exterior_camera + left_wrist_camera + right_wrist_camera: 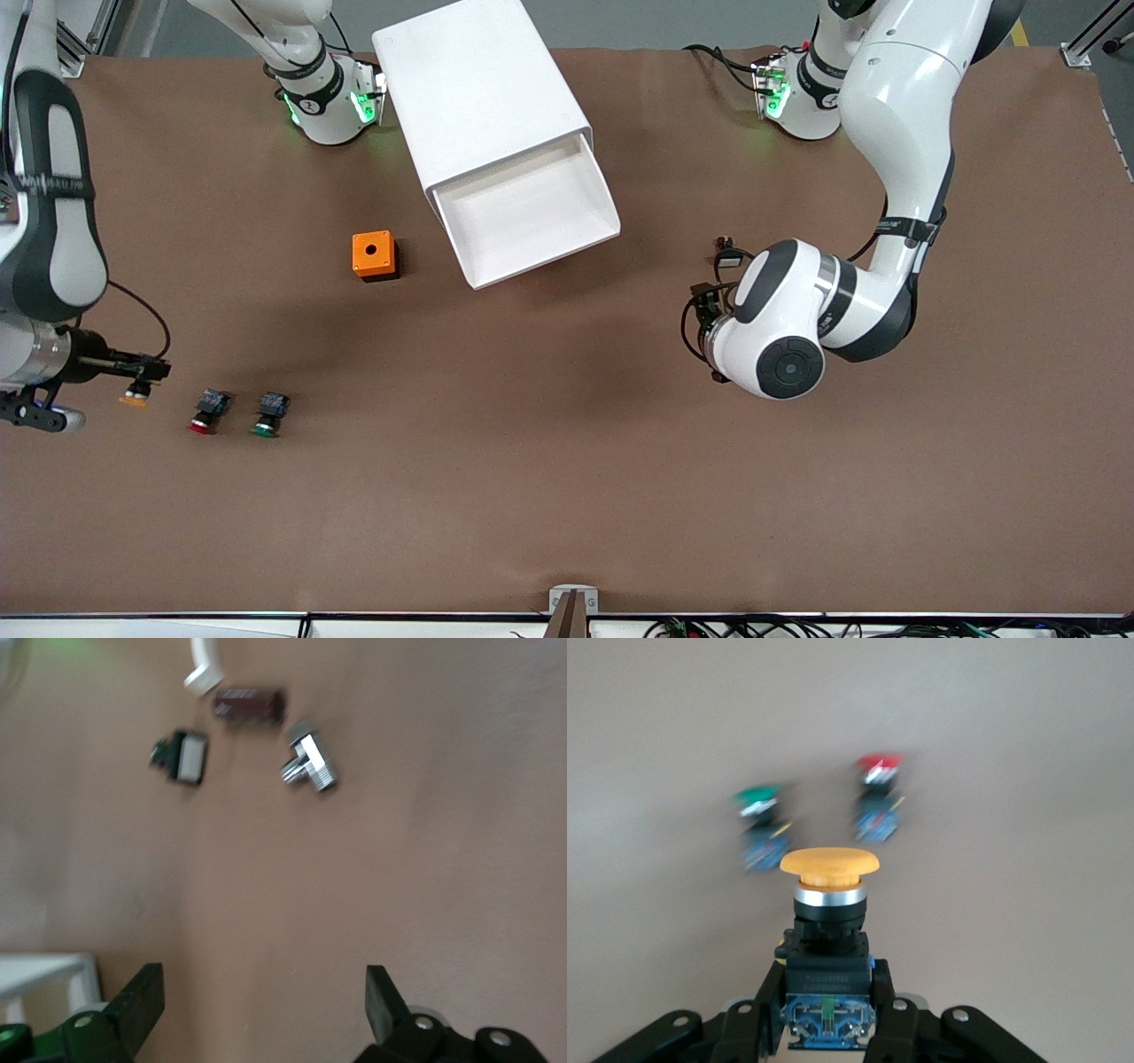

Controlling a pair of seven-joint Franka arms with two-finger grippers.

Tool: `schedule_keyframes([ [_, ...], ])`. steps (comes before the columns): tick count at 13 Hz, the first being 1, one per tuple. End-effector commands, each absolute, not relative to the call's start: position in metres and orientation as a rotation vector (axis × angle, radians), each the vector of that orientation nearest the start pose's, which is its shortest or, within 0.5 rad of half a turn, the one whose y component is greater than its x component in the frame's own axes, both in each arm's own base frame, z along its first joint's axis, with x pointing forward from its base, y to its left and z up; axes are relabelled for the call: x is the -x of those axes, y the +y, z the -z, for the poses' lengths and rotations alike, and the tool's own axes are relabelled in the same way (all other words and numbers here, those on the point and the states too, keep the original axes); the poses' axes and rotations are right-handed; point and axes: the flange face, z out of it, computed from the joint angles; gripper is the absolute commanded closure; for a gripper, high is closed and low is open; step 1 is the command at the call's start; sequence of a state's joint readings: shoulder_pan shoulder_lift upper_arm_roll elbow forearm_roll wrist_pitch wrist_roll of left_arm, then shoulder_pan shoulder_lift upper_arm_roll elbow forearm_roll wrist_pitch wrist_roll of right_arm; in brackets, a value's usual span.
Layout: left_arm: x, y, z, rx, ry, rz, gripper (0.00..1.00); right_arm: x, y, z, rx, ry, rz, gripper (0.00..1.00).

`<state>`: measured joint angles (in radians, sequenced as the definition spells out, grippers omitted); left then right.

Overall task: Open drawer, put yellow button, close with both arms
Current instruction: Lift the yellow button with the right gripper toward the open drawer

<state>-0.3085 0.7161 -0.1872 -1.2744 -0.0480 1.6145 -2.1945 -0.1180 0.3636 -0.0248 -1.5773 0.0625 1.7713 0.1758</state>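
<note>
Yellow button [829,863]: domed orange-yellow cap, dark body

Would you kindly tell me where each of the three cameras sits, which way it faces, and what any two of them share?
Front view: high across the table, facing the bases; shows both arms, the open drawer and the orange box.
Left wrist view: on the left arm, facing the table; the open left gripper over bare mat, a metal fitting ahead.
Right wrist view: behind the right gripper, shut on the yellow button.
Shared: red button and green button, front and right wrist.
</note>
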Motion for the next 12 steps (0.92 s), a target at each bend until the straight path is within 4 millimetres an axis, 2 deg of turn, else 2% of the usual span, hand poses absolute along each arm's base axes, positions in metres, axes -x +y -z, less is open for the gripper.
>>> schedule_keyframes([
  [1,-0.624,-0.301,-0.357,-2.478,2.338,0.288,0.00,-0.605,-0.008,-0.490,2.977,0.733,-0.272,1.00],
  [3,-0.623,-0.296,-0.379,-2.584,2.191,0.235,0.00,-0.581,0.065,-0.528,2.919,0.880,-0.288,1.00],
  [4,-0.621,-0.295,-0.389,-2.715,2.016,0.215,0.00,-0.567,0.104,-0.543,2.901,0.957,-0.285,1.00],
  [5,-0.611,-0.298,-0.400,-2.911,1.736,0.216,0.00,-0.553,0.146,-0.554,2.888,1.017,-0.268,1.00],
  [6,-0.608,-0.296,-0.411,-2.979,1.597,0.211,0.00,-0.539,0.187,-0.560,2.871,1.095,-0.264,1.00],
  [8,-0.603,-0.295,-0.423,-3.042,1.462,0.226,0.00,-0.509,0.266,-0.558,2.831,1.240,-0.246,1.00],
  [9,-0.599,-0.298,-0.426,-3.077,1.396,0.240,0.00,-0.495,0.297,-0.551,2.803,1.311,-0.229,1.00],
  [10,-0.597,-0.297,-0.427,-3.107,1.329,0.254,0.00,-0.481,0.324,-0.542,2.776,1.367,-0.217,1.00],
  [12,-0.590,-0.299,-0.436,-3.166,1.128,0.274,0.00,-0.458,0.363,-0.531,2.738,1.427,-0.181,1.00],
])
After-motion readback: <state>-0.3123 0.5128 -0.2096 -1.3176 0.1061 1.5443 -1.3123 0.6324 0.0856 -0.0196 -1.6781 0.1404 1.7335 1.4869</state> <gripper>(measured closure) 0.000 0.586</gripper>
